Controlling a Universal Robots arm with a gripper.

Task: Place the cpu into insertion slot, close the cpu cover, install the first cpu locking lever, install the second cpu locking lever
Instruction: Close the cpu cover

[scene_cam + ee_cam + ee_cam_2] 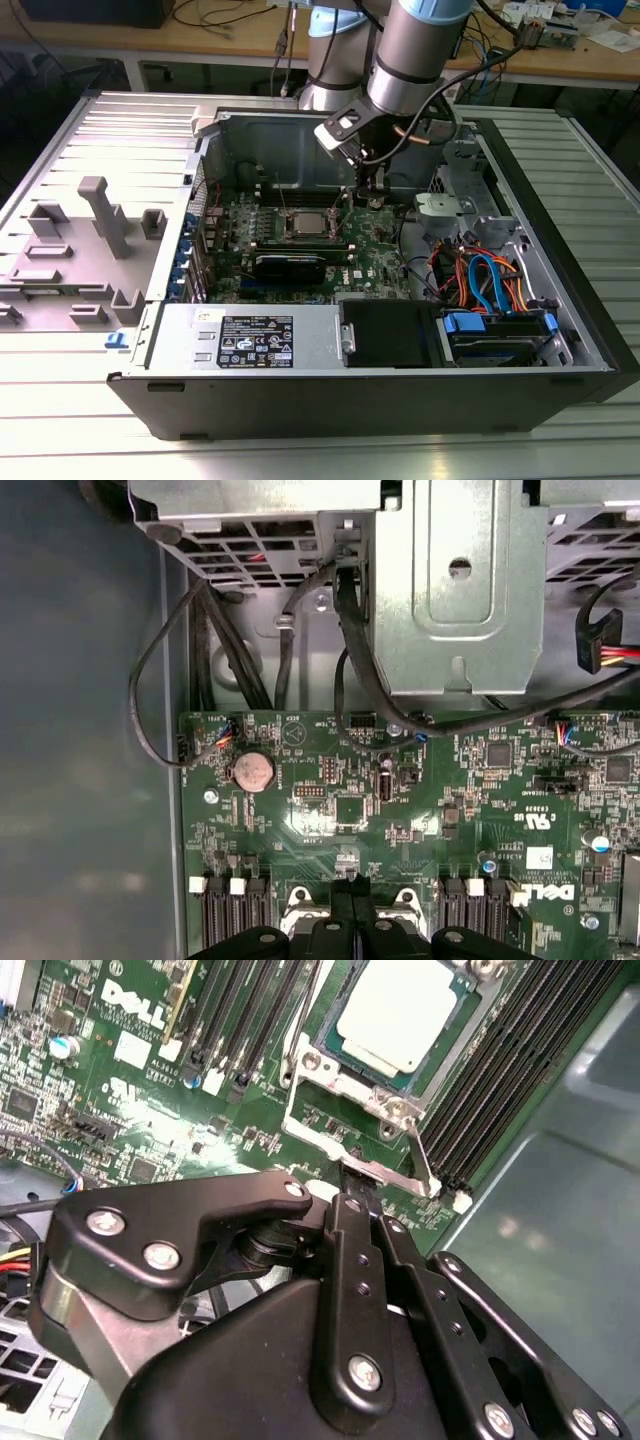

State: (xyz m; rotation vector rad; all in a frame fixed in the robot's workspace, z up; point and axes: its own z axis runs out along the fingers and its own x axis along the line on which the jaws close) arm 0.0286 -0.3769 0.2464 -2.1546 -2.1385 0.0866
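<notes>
While the cpu (400,1010) lies beside the open cpu cover (338,1085), my gripper (352,1198), fingers (340,1245) together, sits at the cover's edge. I fear it slips off the thin edge (424,1155), scratching the board (130,1110).

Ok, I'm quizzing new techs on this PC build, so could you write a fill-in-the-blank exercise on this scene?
1. The gripper is closest to the silver ____ that stands open beside the cpu.
2. The circuit board is coloured ____.
3. In the exterior view, the blue and orange cables lie to that view's ____ of the cpu.

Missing words: cpu cover; green; right.
</notes>
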